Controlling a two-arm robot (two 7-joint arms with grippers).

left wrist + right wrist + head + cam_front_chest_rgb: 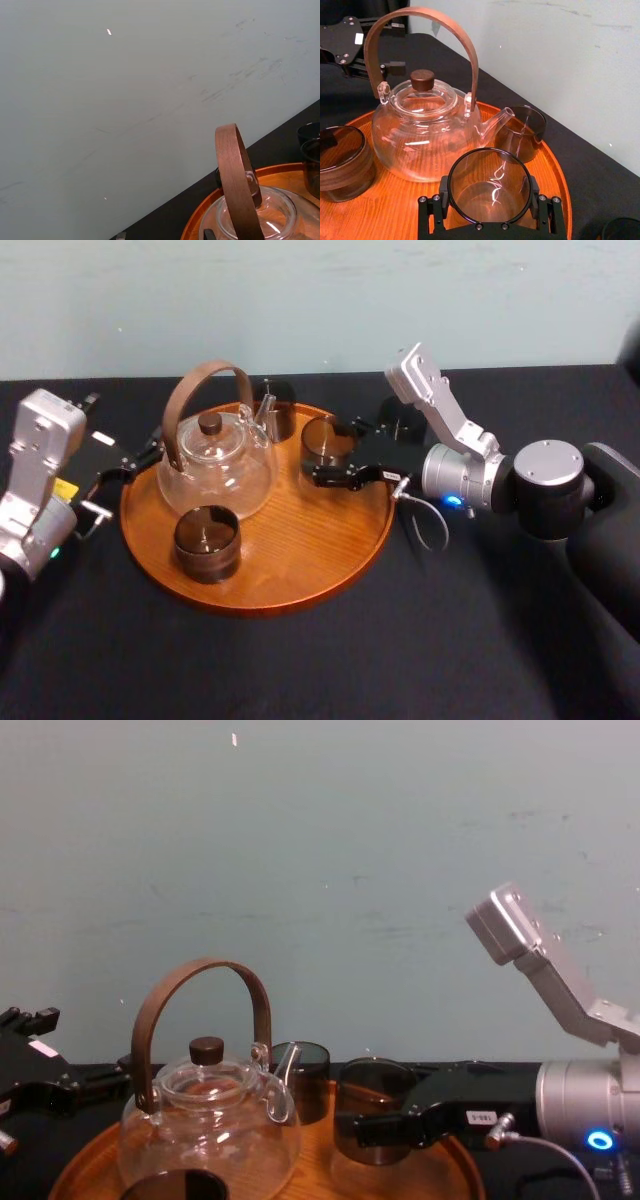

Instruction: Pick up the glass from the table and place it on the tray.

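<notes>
On the tabletop (pixel 300 660), draped in plain black cloth, sits a large round orange-brown wooden tray (pixel 300 580) with a low rim. The biggest thing on it is a clear glass teapot (pixel 215 465) with a tall curved brown handle and a dark knob on its lid, standing on the tray's left half. In front of the teapot is a squat dark cup (pixel 207 543). Behind the spout is a second dark tumbler (pixel 275 408).

The glass (pixel 489 175), smoky and see-through, is upright over the tray's right rear part, just beside the teapot's spout. The right claw (pixel 489 212) reaches in from the right and grips it, spread only as wide as the glass, with its black fingers (pixel 434 215) pressed to opposite sides. Whether the base touches the wood cannot be told.

The left claw (pixel 130 465) rests just off the tray's left edge, spread wide open.

The right wrist view looks down into the glass's round rim. The chest view gives the grip side-on, low on the glass. The left wrist view takes in the teapot's handle and a pale wall (pixel 125 100).
</notes>
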